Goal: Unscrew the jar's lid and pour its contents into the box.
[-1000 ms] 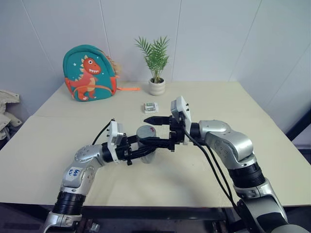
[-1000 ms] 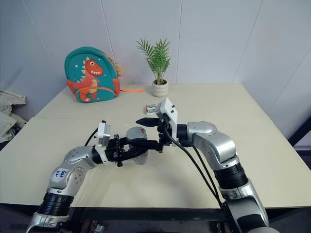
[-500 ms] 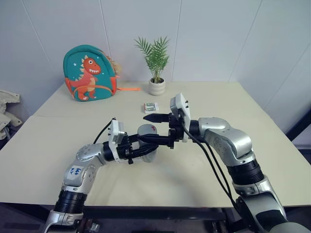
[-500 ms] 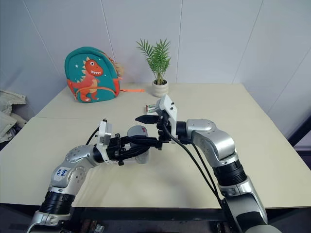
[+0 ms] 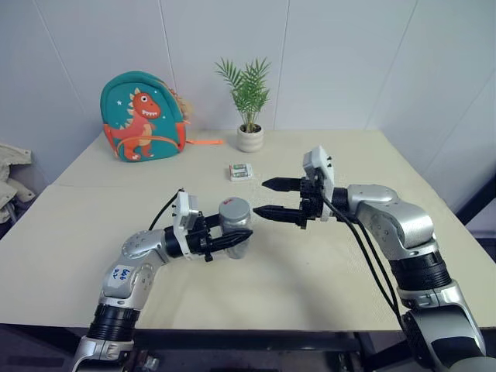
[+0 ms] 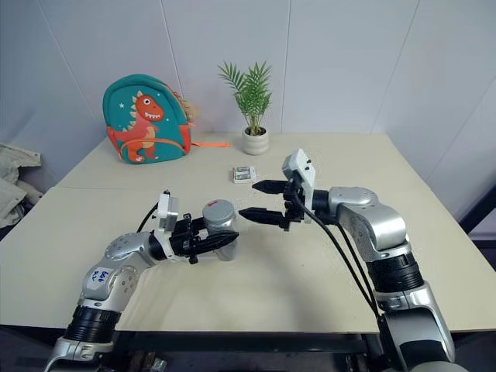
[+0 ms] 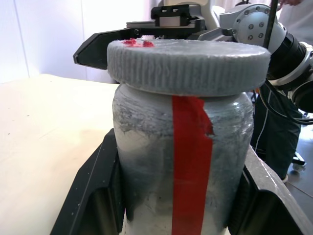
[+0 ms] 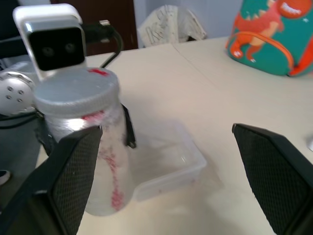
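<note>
Left gripper (image 5: 229, 242) is clamped on the jar (image 5: 235, 229), one black finger on each side of the body, holding it upright above the table (image 5: 325, 271), near-centre. Lid (image 5: 234, 208) sits on the jar's mouth; in the left wrist view it looks slightly tilted, can't tell if it's threaded down. Red strip runs down the jar's side, red mark on the lid top. Right gripper (image 5: 270, 198) is just right of the jar, level, pointing left at it, fingers spread wide, empty, not touching jar or lid. Box (image 8: 171, 164) lies flat on the table just beside the jar, seen past it in the right wrist view; can't see any contents in it. Far side: small packet (image 5: 241, 171) mid-table, potted plant (image 5: 249, 105) behind it, dinosaur backpack (image 5: 141, 116) far left.
</note>
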`<act>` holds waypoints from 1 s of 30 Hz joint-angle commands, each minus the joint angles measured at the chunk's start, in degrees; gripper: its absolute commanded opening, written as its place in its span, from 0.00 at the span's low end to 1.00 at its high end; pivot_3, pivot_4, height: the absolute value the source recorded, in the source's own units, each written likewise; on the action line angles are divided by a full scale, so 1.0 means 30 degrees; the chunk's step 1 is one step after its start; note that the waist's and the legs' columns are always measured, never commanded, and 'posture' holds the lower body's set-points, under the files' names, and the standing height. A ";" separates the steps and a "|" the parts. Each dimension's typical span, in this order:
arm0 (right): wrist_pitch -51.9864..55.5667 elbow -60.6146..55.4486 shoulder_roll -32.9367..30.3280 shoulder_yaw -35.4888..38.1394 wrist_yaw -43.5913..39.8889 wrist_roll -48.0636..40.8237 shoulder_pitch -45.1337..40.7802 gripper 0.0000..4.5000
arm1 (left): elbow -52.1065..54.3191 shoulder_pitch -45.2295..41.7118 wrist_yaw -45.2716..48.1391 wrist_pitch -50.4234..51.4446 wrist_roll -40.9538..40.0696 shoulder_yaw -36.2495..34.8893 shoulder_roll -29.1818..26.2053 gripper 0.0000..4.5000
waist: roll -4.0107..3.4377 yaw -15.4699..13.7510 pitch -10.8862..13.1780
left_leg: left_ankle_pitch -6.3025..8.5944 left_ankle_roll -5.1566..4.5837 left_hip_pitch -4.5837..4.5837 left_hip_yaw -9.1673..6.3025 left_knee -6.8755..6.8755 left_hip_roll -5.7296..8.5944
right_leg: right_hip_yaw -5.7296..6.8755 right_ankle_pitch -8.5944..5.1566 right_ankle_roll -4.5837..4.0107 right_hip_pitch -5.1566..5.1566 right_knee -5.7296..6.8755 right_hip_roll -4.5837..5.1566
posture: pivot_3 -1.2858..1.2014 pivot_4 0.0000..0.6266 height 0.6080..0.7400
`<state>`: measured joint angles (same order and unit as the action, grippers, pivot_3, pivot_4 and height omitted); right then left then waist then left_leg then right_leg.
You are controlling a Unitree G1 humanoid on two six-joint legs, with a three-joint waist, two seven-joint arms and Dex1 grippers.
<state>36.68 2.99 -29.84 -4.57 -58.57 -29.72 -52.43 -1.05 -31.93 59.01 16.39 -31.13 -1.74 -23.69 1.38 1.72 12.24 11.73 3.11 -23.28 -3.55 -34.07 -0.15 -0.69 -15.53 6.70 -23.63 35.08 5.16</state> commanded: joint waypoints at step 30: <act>0.1684 -0.2983 0.1719 -0.0759 0.0107 -0.1509 -0.0596 1.00 | 0.0307 -0.0370 0.0340 -0.0250 -0.0165 -0.0161 -0.0069 0.46 | 0.0000 -0.0059 0.0000 | 0.0000 0.0000 -0.0003 -0.0004 -0.0015 0.0002 | 0.0001 0.0002 0.0004 0.0003 0.0004 0.0002 | 0.52 0.24 1.00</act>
<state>42.95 -5.04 -25.01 -6.97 -58.51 -34.35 -52.74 -1.10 -31.95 59.60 16.21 -31.12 -1.69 -23.69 1.38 1.54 12.24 11.73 3.12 -23.29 -3.56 -34.12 -0.14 -0.69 -15.53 6.71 -23.62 35.09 5.17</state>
